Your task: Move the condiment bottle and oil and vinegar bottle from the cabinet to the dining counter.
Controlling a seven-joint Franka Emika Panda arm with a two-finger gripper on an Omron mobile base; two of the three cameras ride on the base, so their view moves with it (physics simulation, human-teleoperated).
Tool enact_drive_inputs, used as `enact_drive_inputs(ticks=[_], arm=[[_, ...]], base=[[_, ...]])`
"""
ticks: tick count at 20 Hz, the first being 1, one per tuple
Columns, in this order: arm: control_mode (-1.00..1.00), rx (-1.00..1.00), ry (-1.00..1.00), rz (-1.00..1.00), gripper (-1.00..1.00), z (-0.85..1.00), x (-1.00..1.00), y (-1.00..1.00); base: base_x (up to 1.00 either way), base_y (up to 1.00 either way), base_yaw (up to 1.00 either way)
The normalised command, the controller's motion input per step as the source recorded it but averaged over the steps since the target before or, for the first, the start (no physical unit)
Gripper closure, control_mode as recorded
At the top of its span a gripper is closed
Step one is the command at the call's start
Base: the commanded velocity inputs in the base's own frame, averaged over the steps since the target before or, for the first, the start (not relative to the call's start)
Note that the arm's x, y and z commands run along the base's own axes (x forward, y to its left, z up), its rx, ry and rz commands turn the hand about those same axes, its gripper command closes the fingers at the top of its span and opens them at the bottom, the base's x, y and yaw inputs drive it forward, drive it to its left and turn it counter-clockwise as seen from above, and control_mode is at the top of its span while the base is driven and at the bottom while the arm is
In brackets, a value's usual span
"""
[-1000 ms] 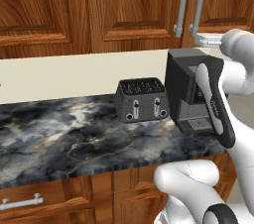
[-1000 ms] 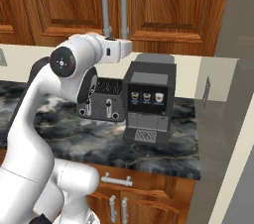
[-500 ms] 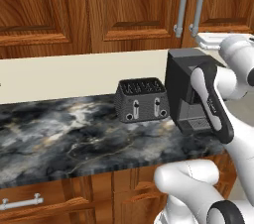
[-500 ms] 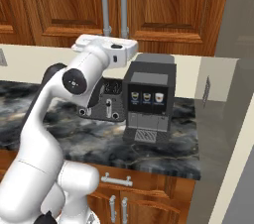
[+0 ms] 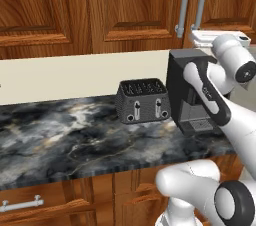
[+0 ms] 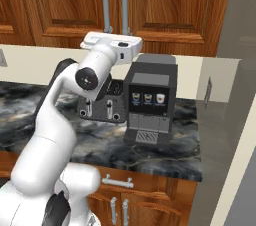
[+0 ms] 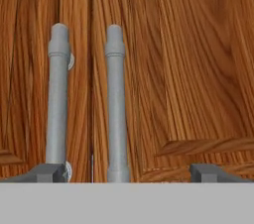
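The arm is reaching to open the cabinet point(image 6: 165, 5), whose doors are shut. The gripper point(image 7: 129, 171), jaws spread wide and empty, faces the two grey bar handles point(image 7: 115, 104). Next, it likely needs to centre on the right handle, close, and pull. The condiment bottle and oil and vinegar bottle are presumably hidden behind the doors.

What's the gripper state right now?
Gripper: open, holding nothing, facing the closed cabinet with its right handle between the fingertips.
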Motion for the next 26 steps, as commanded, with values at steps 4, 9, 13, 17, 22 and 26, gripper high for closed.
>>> enact_drive_inputs(ticks=[4,9,13,17,22,26], arm=[[-1.00,0.00,0.00,0.07,-1.00,0.04,0.65,-0.05],[-1.00,0.00,0.00,0.06,-1.00,0.01,0.63,-0.09],[-1.00,0.00,0.00,0.02,-1.00,0.00,0.66,-0.02],[-1.00,0.00,0.00,0.03,-1.00,0.00,0.70,-0.02],[-1.00,0.00,0.00,0.06,-1.00,0.00,0.69,-0.06],[-1.00,-0.01,0.11,0.01,1.00,0.00,0.63,0.10]], base=[[0.00,0.00,0.00],[0.00,0.00,0.00],[0.00,0.00,0.00],[0.00,0.00,0.00],[0.00,0.00,0.00],[0.00,0.00,0.00]])
